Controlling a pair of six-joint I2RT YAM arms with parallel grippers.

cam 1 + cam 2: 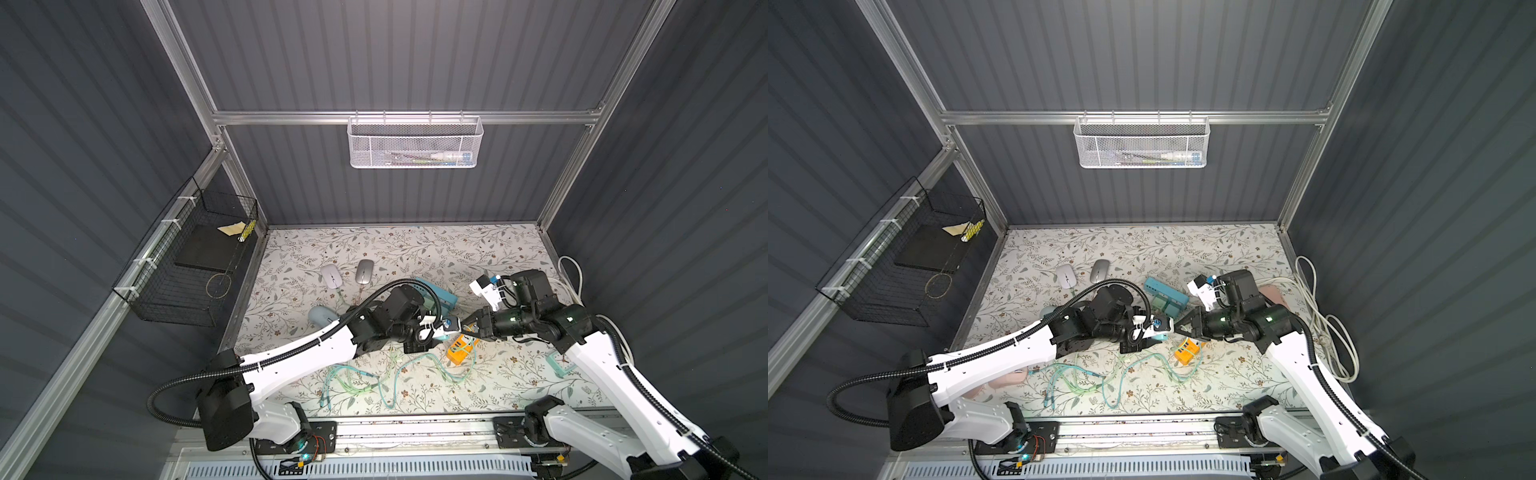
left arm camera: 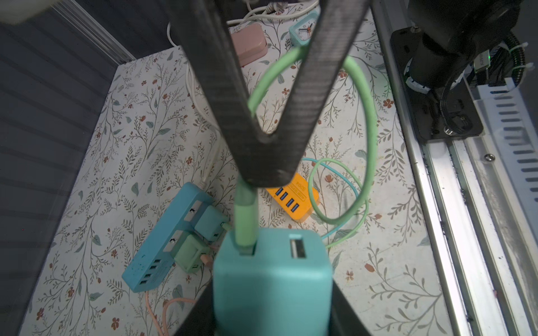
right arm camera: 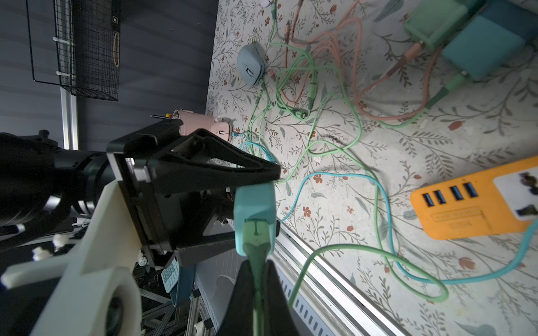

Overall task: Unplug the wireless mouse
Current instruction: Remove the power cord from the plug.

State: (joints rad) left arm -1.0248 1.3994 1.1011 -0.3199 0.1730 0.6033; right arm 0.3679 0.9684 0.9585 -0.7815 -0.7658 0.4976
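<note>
Right now my left pincer (image 1: 445,325) is clamped on a teal USB charger (image 2: 272,279), one finger pressed to each side of the block, holding it up off the floral mat (image 1: 415,245). The charger's face has two ports. One stands bare, and a green cable (image 2: 369,122) is seated in the other by its plug (image 2: 246,215). My right pincer (image 2: 267,168) meets it head-on from the opposite side, with its fingers pressed together on that green plug just beside the charger's face — pinching it, not spread.

The blue-grey mouse (image 3: 251,65) lies flat on the mat, well apart from both pincers and near my left forearm. A green lead reaches its front end, but the cables tangle across the mat — I cannot tell whether it is the one I hold. Two silver mice (image 1: 331,276) sit side by side farther back, and a pink mouse (image 3: 222,131) rests at the mat's near edge. An orange USB hub (image 2: 294,200) lies on the mat below my pincers, and a blue power strip (image 2: 163,232) carrying two plugged-in adapters lies beyond it.
</note>
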